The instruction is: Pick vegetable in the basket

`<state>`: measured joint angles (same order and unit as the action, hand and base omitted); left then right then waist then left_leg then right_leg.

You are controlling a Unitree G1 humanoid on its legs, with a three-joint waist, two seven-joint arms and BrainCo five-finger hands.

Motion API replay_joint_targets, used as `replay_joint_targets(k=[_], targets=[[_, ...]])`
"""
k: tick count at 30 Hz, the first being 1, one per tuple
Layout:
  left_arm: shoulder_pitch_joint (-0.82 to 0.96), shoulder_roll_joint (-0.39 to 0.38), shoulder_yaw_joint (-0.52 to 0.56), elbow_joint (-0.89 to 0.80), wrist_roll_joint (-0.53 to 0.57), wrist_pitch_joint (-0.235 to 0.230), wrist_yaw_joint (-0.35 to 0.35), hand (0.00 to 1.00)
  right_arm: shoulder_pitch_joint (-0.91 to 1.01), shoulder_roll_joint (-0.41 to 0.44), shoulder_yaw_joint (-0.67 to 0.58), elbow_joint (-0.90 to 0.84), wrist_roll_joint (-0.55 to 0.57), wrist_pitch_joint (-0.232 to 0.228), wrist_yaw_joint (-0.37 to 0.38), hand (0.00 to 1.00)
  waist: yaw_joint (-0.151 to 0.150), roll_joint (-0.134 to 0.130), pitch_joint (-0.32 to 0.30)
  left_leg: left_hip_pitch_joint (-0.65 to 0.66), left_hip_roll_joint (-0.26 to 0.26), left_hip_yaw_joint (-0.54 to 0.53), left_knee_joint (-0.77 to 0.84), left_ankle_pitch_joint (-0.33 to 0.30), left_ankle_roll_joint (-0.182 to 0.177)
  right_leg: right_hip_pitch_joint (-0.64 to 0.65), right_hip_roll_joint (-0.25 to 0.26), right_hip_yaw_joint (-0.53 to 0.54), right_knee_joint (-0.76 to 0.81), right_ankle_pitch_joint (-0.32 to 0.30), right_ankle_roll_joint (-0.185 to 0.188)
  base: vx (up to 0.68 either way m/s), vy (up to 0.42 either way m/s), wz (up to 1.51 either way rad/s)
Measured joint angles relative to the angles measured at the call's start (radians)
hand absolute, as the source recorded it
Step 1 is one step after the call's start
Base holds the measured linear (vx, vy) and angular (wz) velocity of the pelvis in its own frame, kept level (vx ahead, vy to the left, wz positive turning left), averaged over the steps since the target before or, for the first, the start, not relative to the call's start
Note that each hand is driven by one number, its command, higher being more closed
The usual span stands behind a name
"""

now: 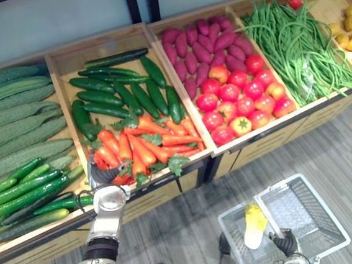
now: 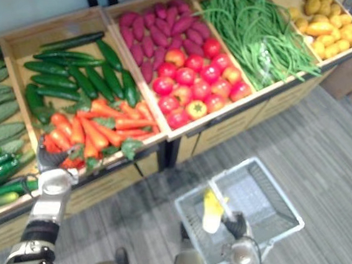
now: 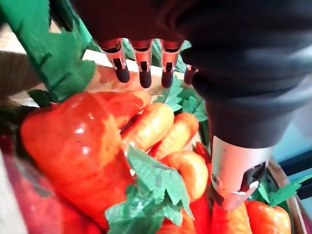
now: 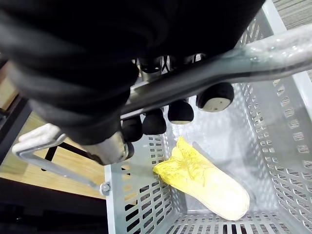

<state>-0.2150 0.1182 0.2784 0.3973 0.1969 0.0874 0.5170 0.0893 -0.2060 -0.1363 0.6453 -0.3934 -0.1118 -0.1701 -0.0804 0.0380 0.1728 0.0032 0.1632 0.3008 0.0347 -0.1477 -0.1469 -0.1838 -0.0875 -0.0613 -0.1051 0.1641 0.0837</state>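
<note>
Carrots [image 1: 153, 139] lie heaped with red peppers [image 3: 78, 146] at the crate's [image 1: 64, 59] front edge, under the left hand [image 1: 102, 176], whose fingers are spread and empty. They are probably light, stiff and slippery, so grip mid-body, not the leaves. The right hand [image 4: 156, 122] curls round the basket [image 1: 326, 206] handle.

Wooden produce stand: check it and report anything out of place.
One stray: a small red round vegetable lies at the far end of the green long beans compartment, apart from the red tomatoes in the neighbouring bin. Some long beans also hang over the edges of their compartment.
</note>
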Motion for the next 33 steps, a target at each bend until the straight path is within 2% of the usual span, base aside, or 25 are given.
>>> replay_joint_targets(k=[14,20,25,33], targets=[[-0.028,-0.003,-0.040,-0.017,-0.042,-0.015,0.025,0.00,-0.004,0.000,0.025,0.000,0.000,0.000,-0.021,1.00,-0.002,-0.001,0.000,0.002,-0.002,0.004,-0.007,0.000,0.000,-0.003,0.000,0.000,0.000,0.000,0.000,0.00,-0.008,0.00],[-0.040,-0.003,-0.039,0.041,-0.150,-0.026,0.030,0.00,-0.006,0.000,0.027,0.001,0.000,0.000,-0.022,1.00,-0.002,-0.003,0.002,0.006,-0.003,0.009,-0.011,0.000,0.001,-0.003,0.000,0.002,0.000,0.000,0.000,0.00,-0.018,-0.01],[-0.080,-0.003,-0.039,0.095,-0.314,-0.084,0.047,0.00,-0.007,0.000,0.033,0.002,0.000,0.000,-0.022,1.00,-0.003,-0.008,0.003,0.009,-0.005,0.013,-0.014,0.001,0.001,-0.004,-0.001,0.004,-0.001,0.000,0.000,0.00,0.000,0.00],[-0.104,-0.003,-0.046,0.129,-0.314,-0.090,0.049,0.00,-0.009,0.000,0.046,0.002,0.000,0.000,-0.030,1.00,-0.004,-0.015,0.007,0.009,-0.005,0.014,-0.016,0.001,0.001,-0.006,0.000,0.004,-0.001,0.000,0.000,0.00,0.000,0.00]])
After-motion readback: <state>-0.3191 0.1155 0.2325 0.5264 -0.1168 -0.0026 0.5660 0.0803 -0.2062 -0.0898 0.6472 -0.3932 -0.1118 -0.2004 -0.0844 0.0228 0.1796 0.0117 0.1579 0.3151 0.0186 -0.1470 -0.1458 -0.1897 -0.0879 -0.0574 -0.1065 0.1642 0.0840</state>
